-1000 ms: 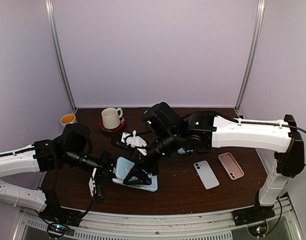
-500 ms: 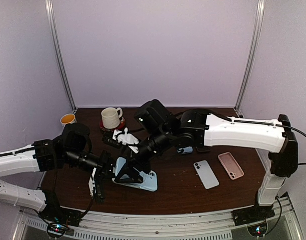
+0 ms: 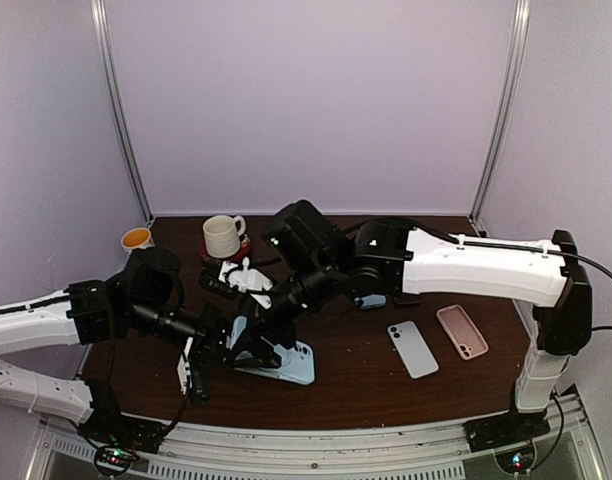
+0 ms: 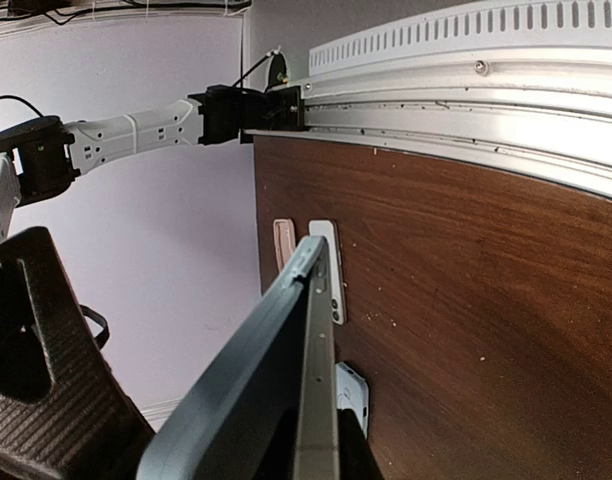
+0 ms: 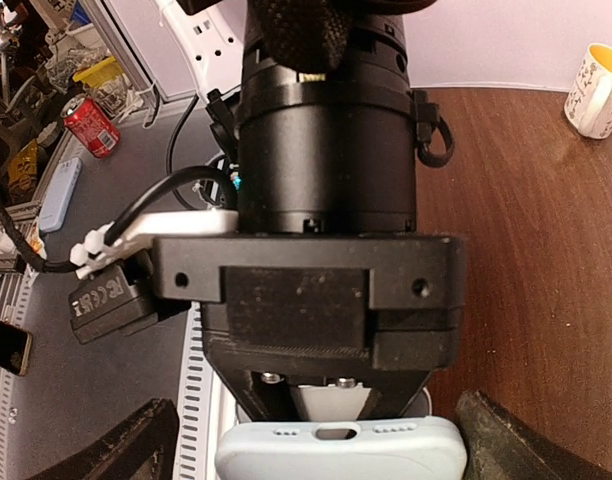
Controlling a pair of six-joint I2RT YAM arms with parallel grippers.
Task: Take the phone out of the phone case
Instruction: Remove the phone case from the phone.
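Drawn closer over the blue phone case (image 3: 298, 365), the right hand (image 3: 254, 352) gapes wide; the left hand (image 3: 219, 347) clamps the case, phone (image 4: 321, 350) seemingly still inside.

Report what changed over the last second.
The right gripper, open, shifted left along the blue-cased phone toward the left gripper. Nothing was grabbed or released. The left gripper stayed shut on the blue-cased phone; the mug and spare phone did not move.

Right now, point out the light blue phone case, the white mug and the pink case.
light blue phone case (image 3: 297, 364), top external view, near right corner
white mug (image 3: 222, 238), top external view, side of its body
pink case (image 3: 461, 331), top external view, middle of its face
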